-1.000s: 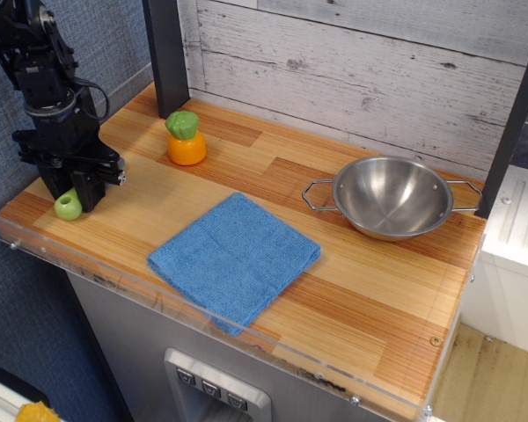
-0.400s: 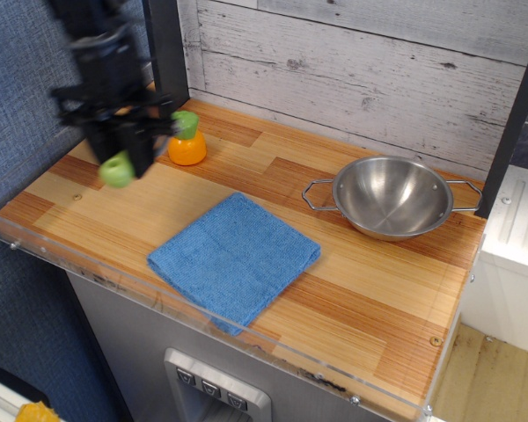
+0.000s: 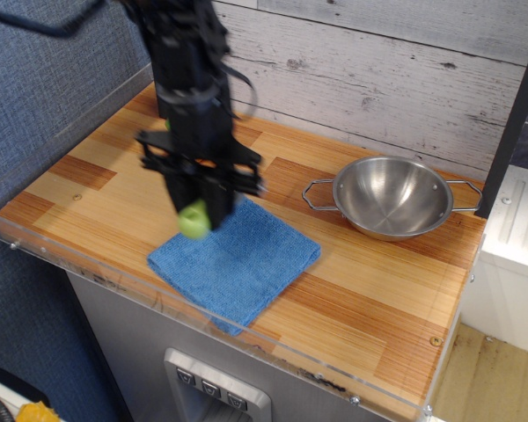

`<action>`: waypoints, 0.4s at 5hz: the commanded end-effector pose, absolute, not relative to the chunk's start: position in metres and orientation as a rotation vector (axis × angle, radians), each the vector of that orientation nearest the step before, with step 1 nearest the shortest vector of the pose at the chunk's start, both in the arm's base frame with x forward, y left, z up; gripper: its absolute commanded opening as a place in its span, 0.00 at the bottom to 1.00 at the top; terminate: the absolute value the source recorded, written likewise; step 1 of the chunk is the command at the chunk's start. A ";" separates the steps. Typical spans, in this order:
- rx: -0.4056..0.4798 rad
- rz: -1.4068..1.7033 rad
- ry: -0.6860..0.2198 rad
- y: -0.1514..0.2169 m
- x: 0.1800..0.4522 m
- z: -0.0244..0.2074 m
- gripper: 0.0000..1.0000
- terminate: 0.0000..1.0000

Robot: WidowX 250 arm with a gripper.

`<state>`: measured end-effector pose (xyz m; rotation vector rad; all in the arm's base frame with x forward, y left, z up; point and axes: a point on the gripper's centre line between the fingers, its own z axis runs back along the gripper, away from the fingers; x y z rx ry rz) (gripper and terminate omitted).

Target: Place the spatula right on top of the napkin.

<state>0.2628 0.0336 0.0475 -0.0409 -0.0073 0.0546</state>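
Wooden counter [image 3: 370, 290]; gripper [image 3: 200, 204] clamps spatula [image 3: 194, 221] above blue napkin [image 3: 242, 264]

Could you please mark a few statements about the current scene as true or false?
1. The gripper holds the spatula over the napkin. True.
2. The steel bowl holds the orange toy vegetable. False: the bowl is empty, and the toy is not visible.
3. The napkin lies to the left of the bowl. True.
4. The spatula lies flat on the napkin, released. False: it is gripped, with only its green handle end showing.
5. The napkin is red. False: it is blue.
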 end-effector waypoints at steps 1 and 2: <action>-0.010 0.043 -0.140 0.010 0.259 0.046 0.00 0.00; -0.011 0.041 -0.143 0.009 0.258 0.045 0.00 0.00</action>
